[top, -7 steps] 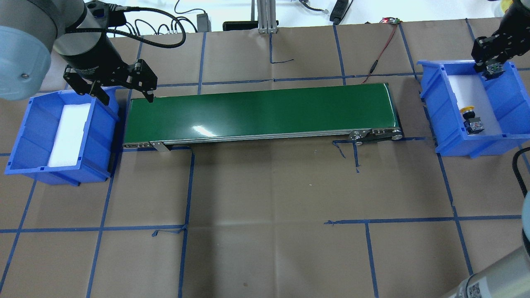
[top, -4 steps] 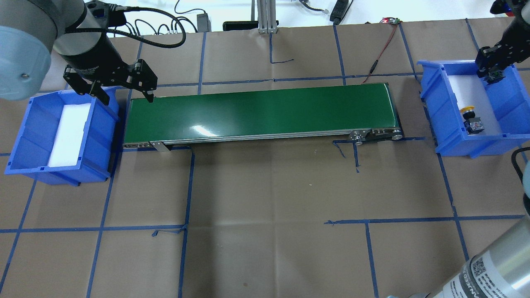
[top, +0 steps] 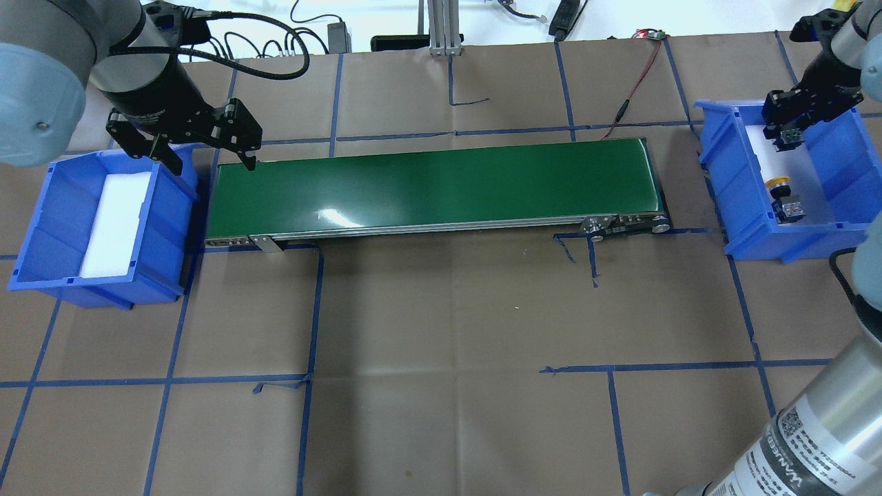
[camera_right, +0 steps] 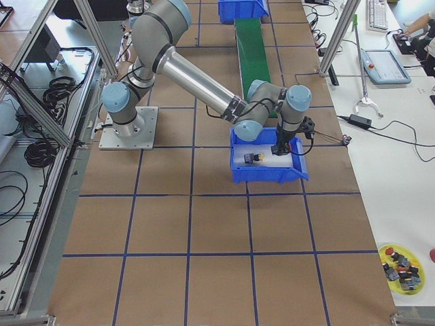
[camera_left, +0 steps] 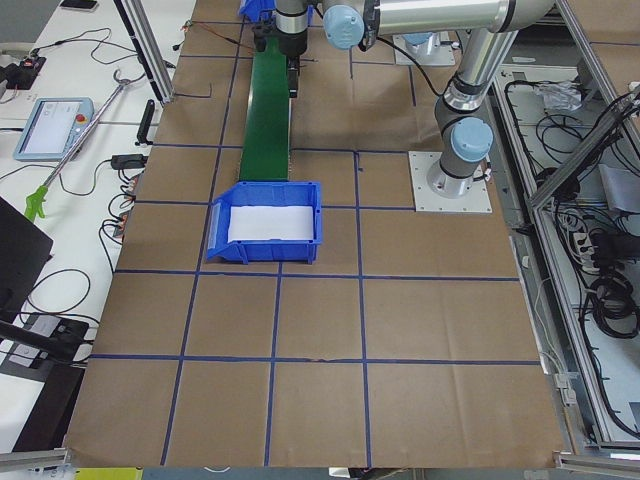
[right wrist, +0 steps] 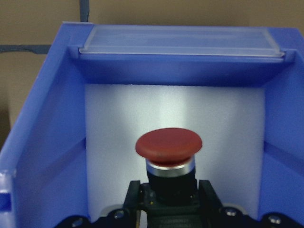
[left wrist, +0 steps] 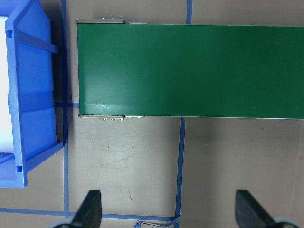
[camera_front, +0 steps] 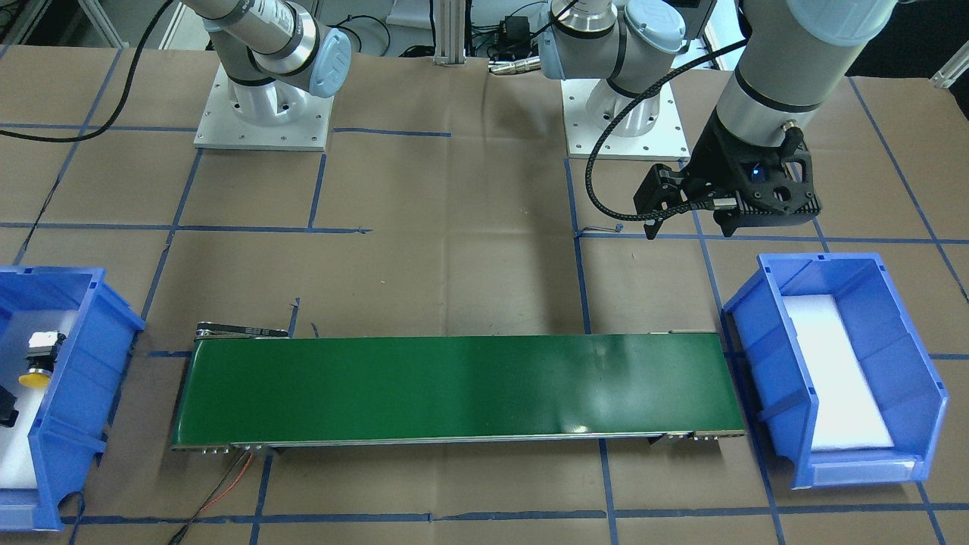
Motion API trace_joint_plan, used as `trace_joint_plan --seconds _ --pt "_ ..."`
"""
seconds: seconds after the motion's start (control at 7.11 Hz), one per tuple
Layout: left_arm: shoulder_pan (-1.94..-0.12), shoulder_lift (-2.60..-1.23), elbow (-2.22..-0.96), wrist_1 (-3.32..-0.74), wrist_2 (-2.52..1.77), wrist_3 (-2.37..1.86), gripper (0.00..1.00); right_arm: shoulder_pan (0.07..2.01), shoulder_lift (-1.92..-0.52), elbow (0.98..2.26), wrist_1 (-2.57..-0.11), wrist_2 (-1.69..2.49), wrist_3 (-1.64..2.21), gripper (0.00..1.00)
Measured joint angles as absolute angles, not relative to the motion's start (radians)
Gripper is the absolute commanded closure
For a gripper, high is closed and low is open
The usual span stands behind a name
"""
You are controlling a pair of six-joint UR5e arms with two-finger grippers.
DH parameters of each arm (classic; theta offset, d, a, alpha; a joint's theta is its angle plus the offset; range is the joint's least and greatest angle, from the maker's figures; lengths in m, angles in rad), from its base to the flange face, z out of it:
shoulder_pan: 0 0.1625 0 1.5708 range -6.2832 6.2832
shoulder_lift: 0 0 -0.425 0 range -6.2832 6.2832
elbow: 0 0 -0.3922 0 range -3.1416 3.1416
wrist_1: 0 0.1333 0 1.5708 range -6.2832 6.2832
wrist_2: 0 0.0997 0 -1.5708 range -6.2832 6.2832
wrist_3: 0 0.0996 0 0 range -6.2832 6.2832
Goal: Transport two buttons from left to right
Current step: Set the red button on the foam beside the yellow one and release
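The red-capped button [right wrist: 168,145] is held above the white foam floor of the right blue bin [top: 730,207], with my right gripper [top: 787,134] shut on its black body. It hangs over the bin's far end. The yellow-capped button [top: 778,183] lies on its side on the foam nearer the front of that bin and also shows in the front-facing view [camera_front: 35,375]. My left gripper [top: 210,164] is open and holds nothing. It hovers by the front edge of the green conveyor belt [top: 434,182], near its left end.
The left bin holds only a white foam pad [top: 114,224]. A red wire [top: 637,83] runs from the belt's far right corner to the table's back edge. Blue tape lines grid the brown table [top: 448,344].
My right gripper has carried the red button leftward over the right bin, from its outer wall toward the belt side. The left arm has not moved.
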State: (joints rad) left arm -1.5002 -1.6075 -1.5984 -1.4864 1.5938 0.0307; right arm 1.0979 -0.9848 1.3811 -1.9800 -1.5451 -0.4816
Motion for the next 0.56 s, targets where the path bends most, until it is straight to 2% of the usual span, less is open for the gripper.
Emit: trace_joint_plan --seconds 0.28,0.42,0.56 --pt "-1.500 -1.608 -1.598 -1.486 1.593 0.031 0.00 1.098 -0.953 1.382 -1.985 -1.540 -0.476 0.92" --pt "-1.500 -1.608 -1.598 -1.486 1.593 0.031 0.00 1.098 -0.945 1.382 -1.986 -1.539 -0.474 0.73" --pt "-1.500 -1.608 -1.598 -1.486 1.593 0.030 0.00 1.097 -0.939 1.381 -1.988 -1.539 -0.473 0.31"
